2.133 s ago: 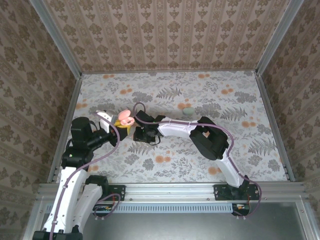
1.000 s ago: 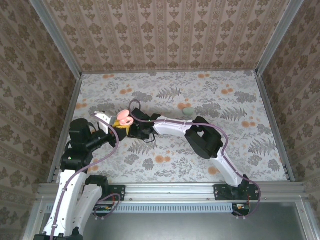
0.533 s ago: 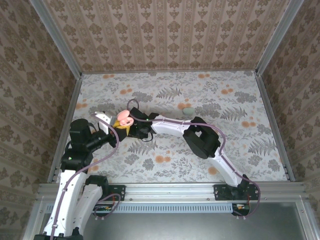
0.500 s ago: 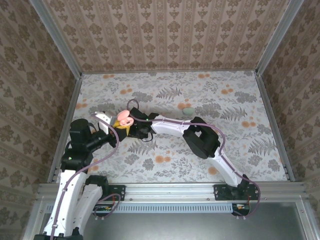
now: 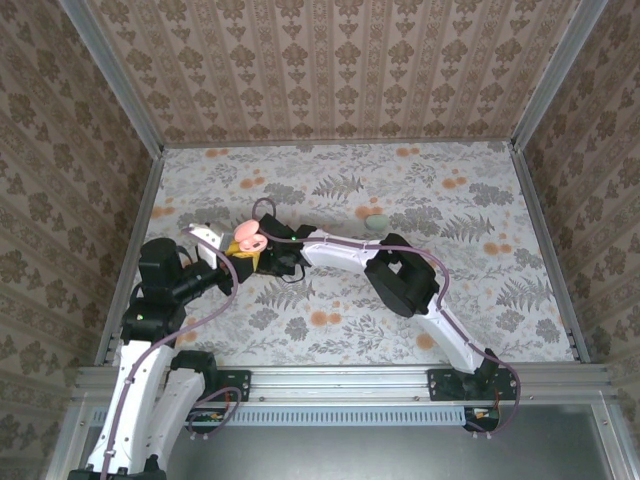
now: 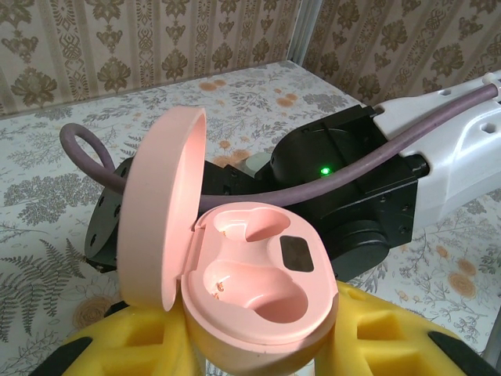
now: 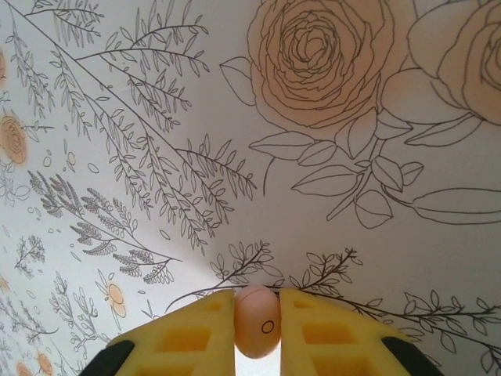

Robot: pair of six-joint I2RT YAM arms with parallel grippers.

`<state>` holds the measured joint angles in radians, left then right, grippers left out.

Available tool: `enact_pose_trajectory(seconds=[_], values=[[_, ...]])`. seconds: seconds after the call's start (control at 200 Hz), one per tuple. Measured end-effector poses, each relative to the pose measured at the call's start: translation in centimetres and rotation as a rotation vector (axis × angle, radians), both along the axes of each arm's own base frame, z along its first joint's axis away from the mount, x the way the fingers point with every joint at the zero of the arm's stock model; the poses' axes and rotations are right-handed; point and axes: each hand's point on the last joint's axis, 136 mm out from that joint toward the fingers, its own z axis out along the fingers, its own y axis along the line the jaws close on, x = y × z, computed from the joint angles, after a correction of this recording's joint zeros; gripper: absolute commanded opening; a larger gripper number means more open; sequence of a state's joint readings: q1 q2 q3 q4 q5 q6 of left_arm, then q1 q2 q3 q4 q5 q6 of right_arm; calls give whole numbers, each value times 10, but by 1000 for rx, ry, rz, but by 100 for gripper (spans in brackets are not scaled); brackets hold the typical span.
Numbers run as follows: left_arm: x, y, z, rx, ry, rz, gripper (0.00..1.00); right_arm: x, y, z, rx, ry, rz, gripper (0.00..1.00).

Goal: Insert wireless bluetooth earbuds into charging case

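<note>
My left gripper (image 6: 258,348) is shut on a pink oval charging case (image 6: 262,294), its yellow pads (image 6: 125,348) on either side of the base. The lid (image 6: 156,235) stands open to the left and both wells are empty. From above, the case (image 5: 248,236) is held above the floor at the left. A tiny pinkish earbud (image 7: 257,323) sits low against the patterned floor, and my right gripper (image 7: 257,301) is shut on it, the yellow pads (image 7: 196,337) pressing both its sides. In the top view the right gripper (image 5: 265,260) is just beside and below the case.
A pale green oval case (image 5: 376,222) lies on the floor right of centre. The right arm's black wrist (image 6: 344,196) and purple cable (image 6: 94,153) sit close behind the pink case. Patterned walls enclose the floor on three sides.
The right gripper's pads have come together on the pink earbud. Before that, the right arm slid left to beside the held case. The left arm is still.
</note>
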<state>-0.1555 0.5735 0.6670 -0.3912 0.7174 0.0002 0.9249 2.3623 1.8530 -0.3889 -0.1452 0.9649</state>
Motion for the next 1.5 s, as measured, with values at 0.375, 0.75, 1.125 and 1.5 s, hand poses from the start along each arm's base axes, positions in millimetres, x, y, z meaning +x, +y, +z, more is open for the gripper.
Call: enact_pose_trajectory(seconds=[0.375, 0.75, 1.125, 1.5], values=[[-1, -5, -2, -21, -16, -39, 17, 8, -73, 55, 6, -76, -80, 15], [16, -40, -12, -75, -1, -150, 17, -14, -176, 179, 78, -264, -145, 15], [22, -96, -34, -9, -48, -278, 19, -60, -226, 261, 145, -371, -120, 15], [27, -111, -30, 0, -141, -311, 19, -81, -184, 264, 195, -330, 10, 15]])
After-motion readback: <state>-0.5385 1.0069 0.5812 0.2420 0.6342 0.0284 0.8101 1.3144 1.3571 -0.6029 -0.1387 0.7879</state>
